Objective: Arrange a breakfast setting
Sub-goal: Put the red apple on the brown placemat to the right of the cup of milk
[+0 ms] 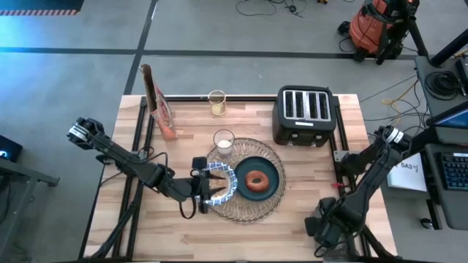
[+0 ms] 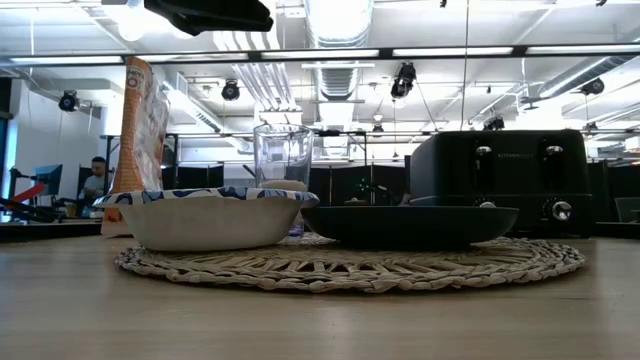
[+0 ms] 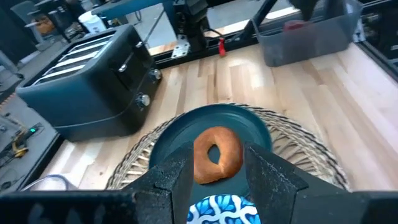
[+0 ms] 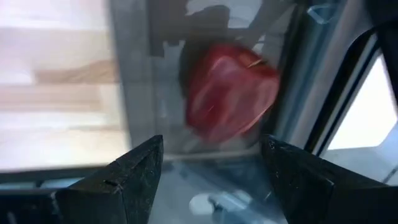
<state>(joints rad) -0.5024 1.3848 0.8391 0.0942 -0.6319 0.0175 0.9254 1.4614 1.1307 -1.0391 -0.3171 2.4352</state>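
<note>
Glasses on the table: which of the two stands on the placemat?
The glass at the woven placemat's far-left rim, beside the plate. The other glass stands on bare wood at the table's far edge, near the cereal bag.

Left pincer [image 1: 212, 188] stretched low toward mid-counter, fingers part-spread; right pincer [image 4: 211, 171] folded near the right corner, fingers wide apart.

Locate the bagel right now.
In the high view the bagel lies on the teal plate, on the woven placemat just in front of the toaster, with the patterned bowl to its left.
</note>
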